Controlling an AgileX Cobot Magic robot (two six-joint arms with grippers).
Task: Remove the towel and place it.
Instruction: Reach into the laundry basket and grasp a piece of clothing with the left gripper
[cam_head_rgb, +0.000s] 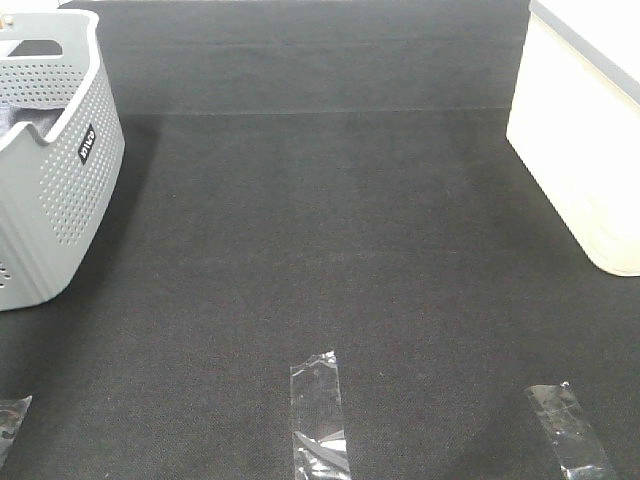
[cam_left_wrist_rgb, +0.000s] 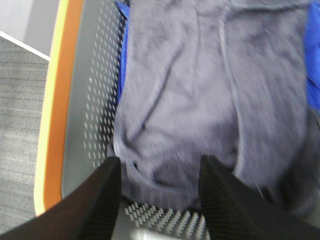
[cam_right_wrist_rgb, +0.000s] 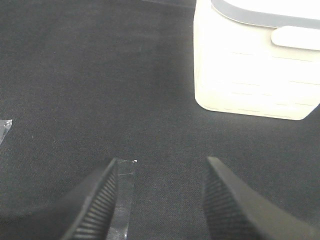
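Left hand (cam_left_wrist_rgb: 160, 167) gapes over towel (cam_left_wrist_rgb: 190, 100) in basket (cam_left_wrist_rgb: 95, 100).

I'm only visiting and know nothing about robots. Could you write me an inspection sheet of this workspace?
Surface: black mat, flat.
Job's things: grey-lavender towel lies rumpled in the grey perforated basket, not yet removed.
Clutter: blue cloth showing at the towel's edges; clear tape strips on the mat; white bin at the right.
Grippers: left gripper open over the towel, gripping nothing; right gripper open over the mat.
Cables: nothing seen.
Surroundings: grey carpet beside the basket.
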